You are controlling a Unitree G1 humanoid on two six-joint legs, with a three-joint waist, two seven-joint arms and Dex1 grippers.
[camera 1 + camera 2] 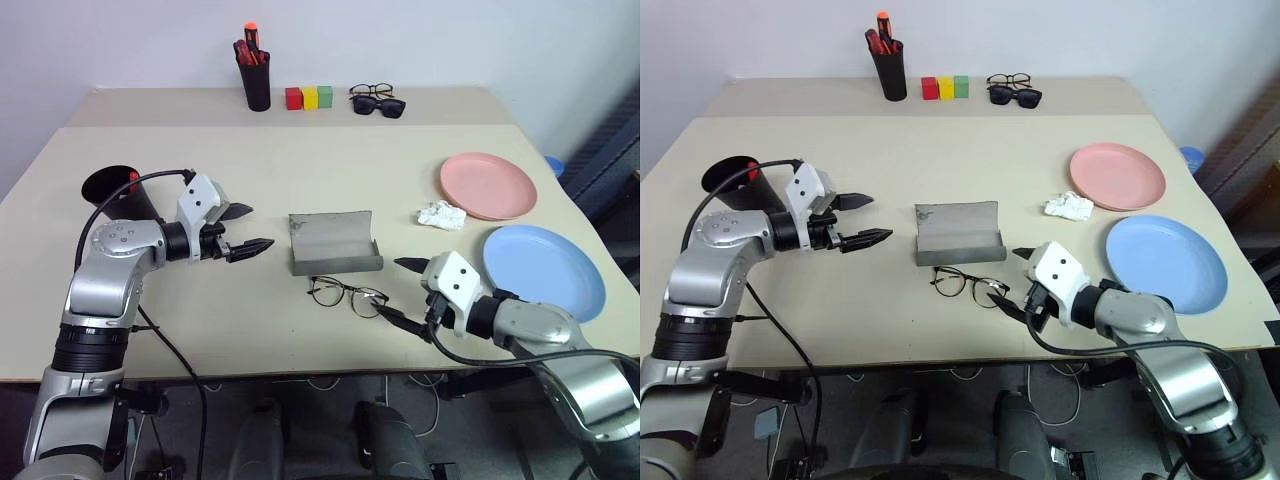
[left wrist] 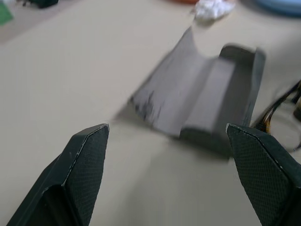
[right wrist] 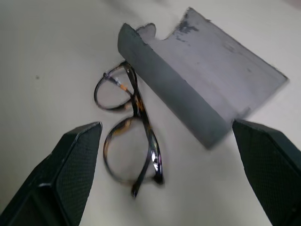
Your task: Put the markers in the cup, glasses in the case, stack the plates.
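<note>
Right claw (image 1: pixel 400 288), spread wide and empty, sits just right of the wire-frame glasses (image 1: pixel 347 294), nearer than the left claw (image 1: pixel 248 230), also wide. Glasses lie lengthwise just in front of the open grey case (image 1: pixel 334 242).

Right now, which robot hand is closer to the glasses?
The right hand. It sits open just beside the glasses, its lower finger almost at the frame. The left hand is open too, farther off, past the other end of the case.

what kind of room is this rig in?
Probably an office or lab set up for tabletop trials: plain beige table against a bare wall, colored blocks lined up at the back, loose cables on the floor beneath.
</note>
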